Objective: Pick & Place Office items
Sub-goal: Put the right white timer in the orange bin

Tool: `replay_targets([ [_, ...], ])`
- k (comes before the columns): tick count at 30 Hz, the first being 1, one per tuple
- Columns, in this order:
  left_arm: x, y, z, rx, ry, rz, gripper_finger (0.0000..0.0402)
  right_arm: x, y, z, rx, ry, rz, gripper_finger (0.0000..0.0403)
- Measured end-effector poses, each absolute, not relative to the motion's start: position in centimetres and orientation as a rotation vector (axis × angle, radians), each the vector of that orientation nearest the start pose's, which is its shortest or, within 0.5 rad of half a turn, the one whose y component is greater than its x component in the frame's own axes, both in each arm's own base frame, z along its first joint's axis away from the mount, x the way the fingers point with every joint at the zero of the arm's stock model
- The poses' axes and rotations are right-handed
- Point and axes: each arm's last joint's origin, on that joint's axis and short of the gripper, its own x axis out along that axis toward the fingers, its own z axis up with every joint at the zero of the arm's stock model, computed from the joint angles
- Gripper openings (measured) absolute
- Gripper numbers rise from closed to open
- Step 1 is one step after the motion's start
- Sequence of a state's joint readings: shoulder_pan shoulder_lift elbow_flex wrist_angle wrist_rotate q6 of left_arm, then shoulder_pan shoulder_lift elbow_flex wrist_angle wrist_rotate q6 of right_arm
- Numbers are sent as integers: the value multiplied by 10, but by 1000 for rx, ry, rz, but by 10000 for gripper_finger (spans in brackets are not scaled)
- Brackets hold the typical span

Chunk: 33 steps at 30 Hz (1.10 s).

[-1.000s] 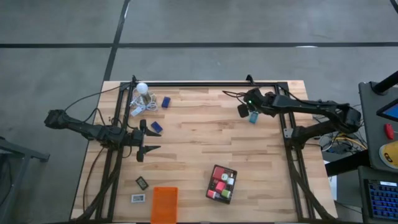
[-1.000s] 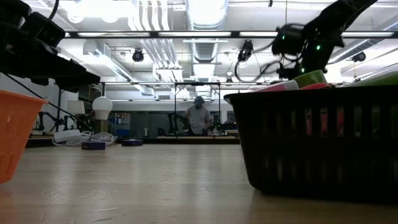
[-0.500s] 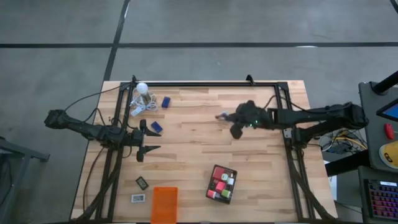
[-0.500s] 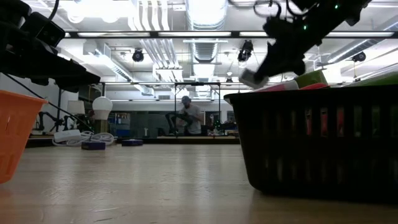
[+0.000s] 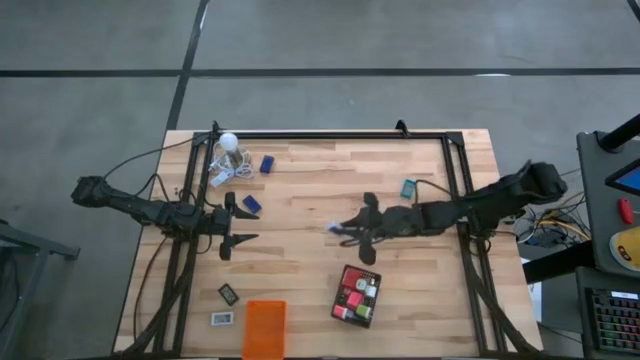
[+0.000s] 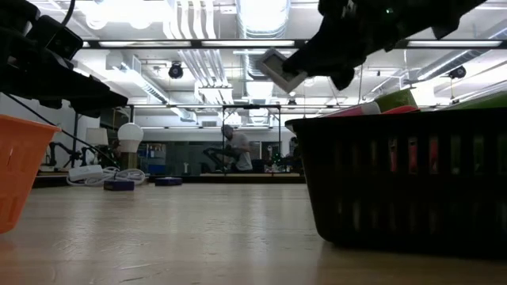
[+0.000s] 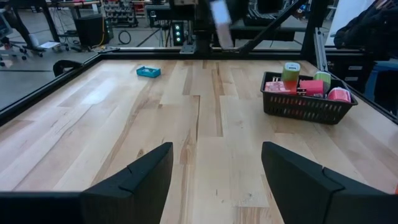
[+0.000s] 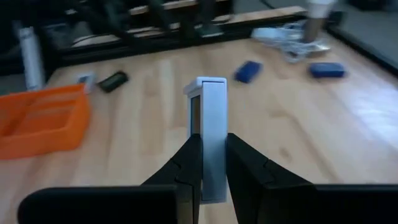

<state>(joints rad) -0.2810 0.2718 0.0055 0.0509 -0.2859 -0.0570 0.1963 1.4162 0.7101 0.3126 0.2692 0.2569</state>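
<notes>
Above worktop (image 5: 300,260) centre, right hand (image 5: 340,231) clamps a white box (image 8: 210,124) bound for the orange tray at seven o'clock; several items remain.

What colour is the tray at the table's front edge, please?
Orange tray, clearest in the high view.

— Any writing you can read in these views?
— None. The boxes in the black basket (image 7: 308,106) on the right of the left wrist view are too small and blurred to show a label.
— And the pale box (image 8: 208,134) at the centre of the right wrist view?
— Its facing side is blank.
</notes>
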Motion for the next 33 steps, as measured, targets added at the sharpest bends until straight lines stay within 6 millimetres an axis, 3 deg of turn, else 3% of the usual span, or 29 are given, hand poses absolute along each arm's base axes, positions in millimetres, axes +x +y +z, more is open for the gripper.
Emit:
replay_targets([
  [14,109,-23,147,4,207,11,253,321,76,168,48,310,309,50],
  [20,109,-23,147,4,207,11,253,329,80,167,49,298,389,50],
  [23,109,-23,147,4,206,11,253,340,83,170,9,274,435,50],
  [33,109,-23,147,4,206,11,252,383,90,152,-61,270,542,50],
])
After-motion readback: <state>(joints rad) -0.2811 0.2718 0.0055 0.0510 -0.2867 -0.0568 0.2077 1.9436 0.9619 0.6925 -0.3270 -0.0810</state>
